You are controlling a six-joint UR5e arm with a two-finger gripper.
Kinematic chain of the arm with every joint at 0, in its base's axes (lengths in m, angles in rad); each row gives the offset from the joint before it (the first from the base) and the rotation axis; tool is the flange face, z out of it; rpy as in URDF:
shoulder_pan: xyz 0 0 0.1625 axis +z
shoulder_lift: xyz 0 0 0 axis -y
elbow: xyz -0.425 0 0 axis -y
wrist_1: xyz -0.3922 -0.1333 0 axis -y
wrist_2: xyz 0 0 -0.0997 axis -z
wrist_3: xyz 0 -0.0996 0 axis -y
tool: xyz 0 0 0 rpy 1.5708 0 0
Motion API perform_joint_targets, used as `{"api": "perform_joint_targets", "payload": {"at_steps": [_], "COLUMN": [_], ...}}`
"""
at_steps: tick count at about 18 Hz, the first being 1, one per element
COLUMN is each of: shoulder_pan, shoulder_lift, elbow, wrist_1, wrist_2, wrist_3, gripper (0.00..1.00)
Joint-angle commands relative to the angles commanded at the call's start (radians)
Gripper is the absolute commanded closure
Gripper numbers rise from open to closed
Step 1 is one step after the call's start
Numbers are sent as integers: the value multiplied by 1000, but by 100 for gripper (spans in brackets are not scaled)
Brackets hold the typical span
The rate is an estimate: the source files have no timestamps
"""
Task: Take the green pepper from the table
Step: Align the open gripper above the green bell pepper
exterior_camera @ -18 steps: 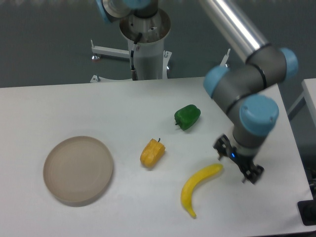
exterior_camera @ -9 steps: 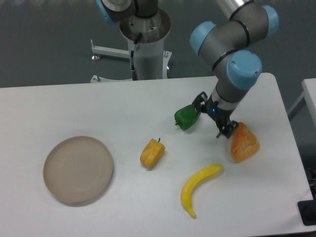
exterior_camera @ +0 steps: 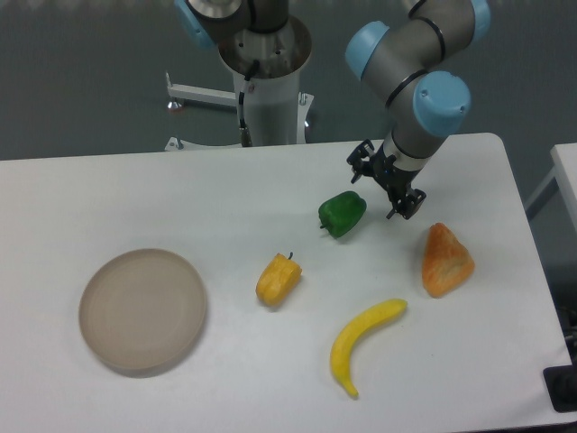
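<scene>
Green pepper [exterior_camera: 343, 214]: glossy, dark green, lumpy, lying on the white bench [exterior_camera: 180, 189]. Gripper [exterior_camera: 387, 186]: fingers spread, empty, just right of the pepper.

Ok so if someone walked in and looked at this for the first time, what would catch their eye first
Probably the grey and blue robot arm reaching down from the top, its gripper open just right of the green pepper. After that, the bright food on the white table: a banana near the front and an orange-yellow pepper in the middle.

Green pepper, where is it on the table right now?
The green pepper lies right of centre on the table, just left of the gripper, up-right of the orange-yellow pepper.
</scene>
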Motion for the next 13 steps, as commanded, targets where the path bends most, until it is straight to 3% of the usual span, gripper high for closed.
{"api": "perform_joint_targets", "payload": {"at_steps": [13], "shoulder_pan": [-2], "shoulder_lift": [5], "elbow": [-54], "wrist_1": [26], "wrist_2": [-91], "wrist_3": [-23], "gripper": [0]}}
